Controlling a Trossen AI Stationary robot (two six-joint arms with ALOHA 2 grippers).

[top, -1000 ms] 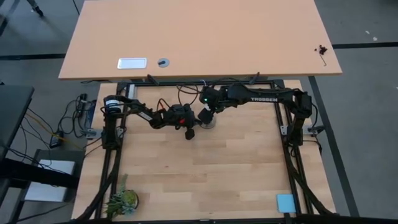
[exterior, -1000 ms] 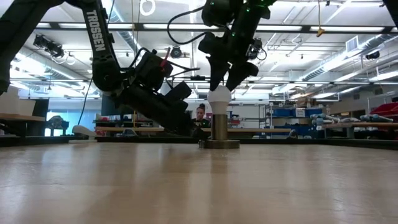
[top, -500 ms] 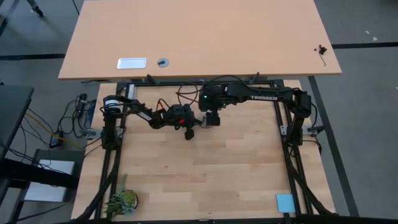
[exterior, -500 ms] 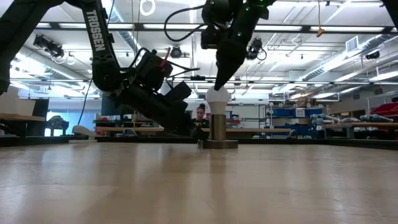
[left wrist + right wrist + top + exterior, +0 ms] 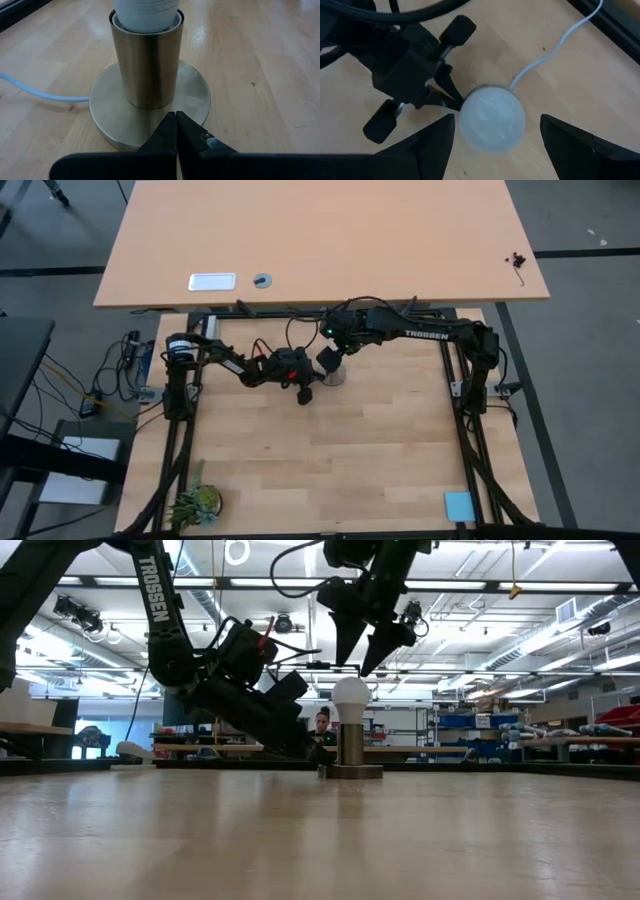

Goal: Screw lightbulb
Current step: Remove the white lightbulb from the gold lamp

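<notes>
One lightbulb (image 5: 350, 695) seated in socket (image 5: 146, 65); right gripper (image 5: 356, 657) jaws wide above; left gripper (image 5: 176, 131) jaws closed, seemingly touching base.

high: overhead, straight down on whole table (image 5: 330, 450) | low: at tabletop height, level across it into the room | left wrist: very near, facing the socket (image 5: 147, 65) base | right wrist: close above, looking down on the lightbulb (image 5: 492, 124) | shared: lightbulb and socket appear in all four views
</notes>
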